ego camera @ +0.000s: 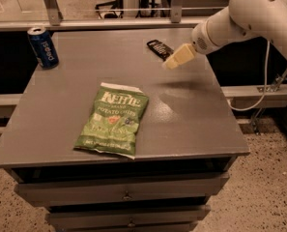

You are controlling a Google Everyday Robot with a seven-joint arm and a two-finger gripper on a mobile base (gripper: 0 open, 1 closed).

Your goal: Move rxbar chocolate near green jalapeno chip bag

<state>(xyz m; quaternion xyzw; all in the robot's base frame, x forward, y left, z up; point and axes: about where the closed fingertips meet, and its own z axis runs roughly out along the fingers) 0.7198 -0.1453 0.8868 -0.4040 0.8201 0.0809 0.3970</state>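
The rxbar chocolate is a small flat black wrapper lying near the far edge of the grey table, right of centre. The green jalapeno chip bag lies flat near the table's front, left of centre. My gripper hangs above the table, its pale fingers pointing down and left, just right of and slightly in front of the rxbar. It holds nothing that I can see. The white arm reaches in from the upper right.
A blue soda can stands at the table's far left corner. Drawers sit under the tabletop. A metal rail runs behind the table. A cable hangs at the right by a low shelf.
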